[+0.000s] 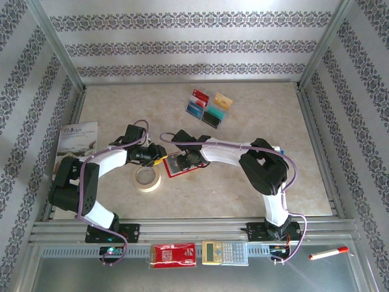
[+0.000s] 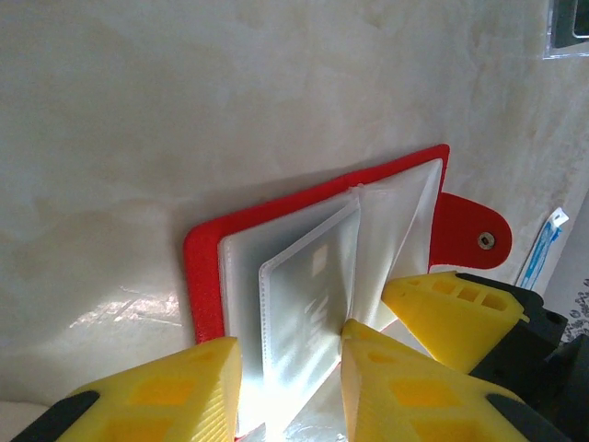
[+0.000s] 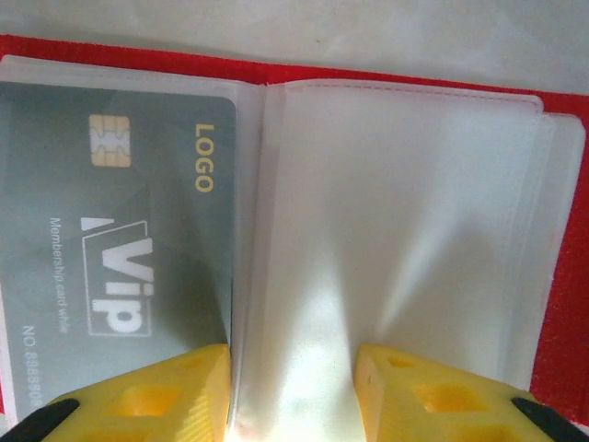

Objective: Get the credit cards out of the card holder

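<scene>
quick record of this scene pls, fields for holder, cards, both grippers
card holder: open on the table, clear pockets up
inside: grey VIP card in a pocket
taken out: loose cards, grouped at the far side
left gripper: jaws apart, a pocket leaf between them
right gripper: jaws apart, a pocket leaf between them

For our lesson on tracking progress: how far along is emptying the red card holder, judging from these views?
Done: five small coloured plastic cards lie together on the far part of the pale tabletop. In hand: the red folding card holder with clear pockets lies open, and the left arm's fingers and the right arm's fingers each straddle a pocket leaf, not clamped. Left: a grey chip card marked VIP sits in a pocket.
</scene>
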`<state>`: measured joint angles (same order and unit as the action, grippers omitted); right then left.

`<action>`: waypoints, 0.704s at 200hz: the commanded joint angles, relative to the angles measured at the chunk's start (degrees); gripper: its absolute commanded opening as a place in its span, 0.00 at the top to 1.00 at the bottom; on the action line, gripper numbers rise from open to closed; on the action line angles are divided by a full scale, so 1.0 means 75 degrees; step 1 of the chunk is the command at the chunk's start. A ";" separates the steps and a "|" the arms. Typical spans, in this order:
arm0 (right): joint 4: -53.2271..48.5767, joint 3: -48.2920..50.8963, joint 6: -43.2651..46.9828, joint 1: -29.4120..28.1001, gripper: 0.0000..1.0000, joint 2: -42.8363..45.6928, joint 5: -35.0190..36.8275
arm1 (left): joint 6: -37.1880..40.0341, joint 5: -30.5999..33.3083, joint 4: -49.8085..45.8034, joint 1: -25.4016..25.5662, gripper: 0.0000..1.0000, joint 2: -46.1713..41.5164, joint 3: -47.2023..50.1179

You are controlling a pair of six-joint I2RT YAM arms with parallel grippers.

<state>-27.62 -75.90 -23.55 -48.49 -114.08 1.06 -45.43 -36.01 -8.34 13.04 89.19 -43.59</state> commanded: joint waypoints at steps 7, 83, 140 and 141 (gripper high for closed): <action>-0.0279 0.0276 0.0084 0.0079 0.58 -0.0513 0.0105 | 0.0002 -0.0101 0.0242 0.0142 0.66 0.0150 -0.0014; -0.0255 0.0270 0.0087 0.0089 0.59 -0.0496 0.0069 | -0.0059 -0.0013 0.0386 0.0217 0.62 0.0386 -0.0099; -0.0244 0.0253 0.0085 0.0102 0.59 -0.0477 0.0012 | -0.0086 -0.0072 0.0529 0.0333 0.64 0.0675 -0.0183; -0.0244 0.0253 0.0089 0.0102 0.59 -0.0484 0.0017 | -0.0085 -0.0073 0.0527 0.0334 0.64 0.0679 -0.0185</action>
<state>-27.57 -75.90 -23.55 -48.49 -114.13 1.06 -45.65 -36.25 -4.80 14.70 92.99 -44.23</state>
